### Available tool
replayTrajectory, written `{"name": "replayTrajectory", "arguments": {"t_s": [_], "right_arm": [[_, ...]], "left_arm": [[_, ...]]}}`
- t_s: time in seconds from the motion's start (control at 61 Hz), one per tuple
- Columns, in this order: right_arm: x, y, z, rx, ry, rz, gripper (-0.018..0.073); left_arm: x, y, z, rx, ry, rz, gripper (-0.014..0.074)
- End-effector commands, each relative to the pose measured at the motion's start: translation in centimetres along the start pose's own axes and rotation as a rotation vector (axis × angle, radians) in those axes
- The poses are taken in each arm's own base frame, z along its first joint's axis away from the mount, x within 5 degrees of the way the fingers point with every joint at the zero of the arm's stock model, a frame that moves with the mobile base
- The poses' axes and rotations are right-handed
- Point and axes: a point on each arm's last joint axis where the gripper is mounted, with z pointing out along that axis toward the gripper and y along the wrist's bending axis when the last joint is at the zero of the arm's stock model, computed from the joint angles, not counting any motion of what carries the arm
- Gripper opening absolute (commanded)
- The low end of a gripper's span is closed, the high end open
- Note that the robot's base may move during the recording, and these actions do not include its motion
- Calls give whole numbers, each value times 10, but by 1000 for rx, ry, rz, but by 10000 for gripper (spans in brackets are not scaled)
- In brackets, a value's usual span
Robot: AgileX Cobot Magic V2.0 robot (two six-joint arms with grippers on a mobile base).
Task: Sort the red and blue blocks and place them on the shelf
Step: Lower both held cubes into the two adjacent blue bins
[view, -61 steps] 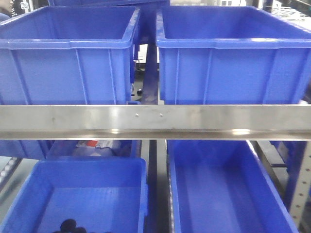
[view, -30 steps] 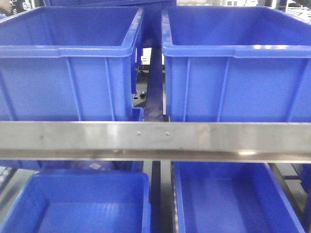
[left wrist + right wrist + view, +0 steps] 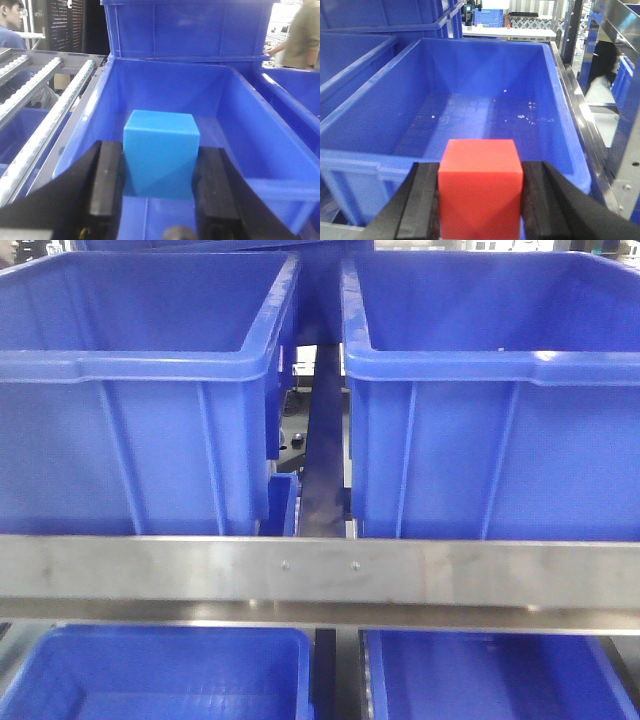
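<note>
While the left gripper [image 3: 161, 185] is pinching the sky-blue cube [image 3: 161, 150], the right gripper [image 3: 481, 200] is pinching the red cube [image 3: 481, 187] above the near rim of a blue bin [image 3: 365, 156].

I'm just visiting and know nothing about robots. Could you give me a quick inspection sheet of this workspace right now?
Surface: shelf with a brushed-steel front rail carrying two small screws; large blue bins above and below it.
Job's things: blue block and red block, each held in front of an open bin.
Clutter: white specks on the bin floor beyond the red block.
Grippers: left gripper shut on the blue block; right gripper shut on the red block.
Cables: nothing seen.
Surroundings: roller tracks beside the bin; people in the background.
</note>
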Motion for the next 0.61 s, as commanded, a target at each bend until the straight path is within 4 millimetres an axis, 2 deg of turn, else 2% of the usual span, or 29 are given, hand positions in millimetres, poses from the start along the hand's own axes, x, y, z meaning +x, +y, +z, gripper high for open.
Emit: {"name": "replayTrajectory", "arguments": {"t_s": [0.0, 0.59], "right_arm": [[-16, 0, -1, 9, -100, -2, 78], [-16, 0, -1, 9, -100, -2, 78]], "left_arm": [[-17, -2, -1, 13, -117, -1, 122], [-17, -2, -1, 13, -117, -1, 122]]}}
